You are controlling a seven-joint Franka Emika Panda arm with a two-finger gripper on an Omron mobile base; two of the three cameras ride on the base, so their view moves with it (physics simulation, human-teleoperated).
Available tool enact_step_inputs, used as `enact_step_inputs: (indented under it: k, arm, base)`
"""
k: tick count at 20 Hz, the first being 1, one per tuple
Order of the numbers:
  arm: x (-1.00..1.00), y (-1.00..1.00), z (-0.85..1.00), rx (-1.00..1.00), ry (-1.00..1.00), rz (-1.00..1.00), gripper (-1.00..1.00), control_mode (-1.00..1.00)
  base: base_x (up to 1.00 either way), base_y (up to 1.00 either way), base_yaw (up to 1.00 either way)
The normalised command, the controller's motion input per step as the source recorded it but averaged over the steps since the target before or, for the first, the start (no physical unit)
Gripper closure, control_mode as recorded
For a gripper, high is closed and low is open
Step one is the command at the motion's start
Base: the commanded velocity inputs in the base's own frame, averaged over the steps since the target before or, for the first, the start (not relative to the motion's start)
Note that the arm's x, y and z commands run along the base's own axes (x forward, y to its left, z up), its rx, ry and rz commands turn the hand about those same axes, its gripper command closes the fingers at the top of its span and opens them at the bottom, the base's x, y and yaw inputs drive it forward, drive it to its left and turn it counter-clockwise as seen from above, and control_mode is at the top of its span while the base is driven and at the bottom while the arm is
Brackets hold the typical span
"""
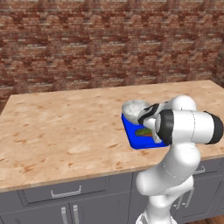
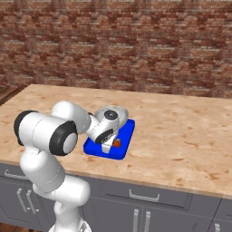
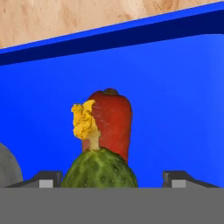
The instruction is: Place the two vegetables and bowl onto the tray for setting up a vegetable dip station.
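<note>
Nearest to us in the hand view, our hand (image 3: 112,179) hangs low over the tray (image 3: 175,109), its two dark fingertips (image 3: 48,178) spread wide apart and clear of what lies between them, so we read it as open and holding nothing. Between those tips, at six o'clock in that view, sits the stubby dark green vegetable (image 3: 99,170) with a yellow blossom end (image 3: 84,120) sticking up toward twelve. Just beyond it and touching it or nearly so, we see the orange-red carrot (image 3: 113,122) lying on the blue floor of the tray. At eight o'clock a grey curve shows the side of the bowl (image 3: 8,168). Farther off, the raised blue rim runs across at twelve o'clock, and the pale speckled counter (image 3: 87,15) lies past it. From the left base view we see the bowl (image 1: 134,107) resting on the far end of the tray, with the green vegetable on the near part beside our wrist. The tray sits toward the front edge of the counter, and a brick wall (image 2: 136,45) rises behind it all.
</note>
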Motion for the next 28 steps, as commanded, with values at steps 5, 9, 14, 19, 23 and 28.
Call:
enact_step_inputs:
  k: [5,9,14,19,23,28]
  arm:
    - [-0.13,0.0,-0.21,0.0,-0.04,-0.05,-1.0,-1.0]
    - [-0.09,0.0,-0.19,0.0,-0.03,-0.06,-1.0,-1.0]
    - [-0.14,0.0,-0.16,0.0,-0.04,-0.06,-1.0,-1.0]
    - [-0.23,0.01,-0.1,0.0,-0.07,-0.06,-1.0,-1.0]
    - [-0.29,0.04,-0.06,0.0,-0.09,-0.04,-1.0,-1.0]
    - [-0.22,0.07,0.0,0.0,-0.1,-0.05,-1.0,-1.0]
  base:
    - [0.0,0.0,0.0]
    - [0.0,0.0,0.0]
    - [0.0,0.0,0.0]
    - [0.0,0.0,0.0]
    - [0.0,0.0,0.0]
    - [0.0,0.0,0.0]
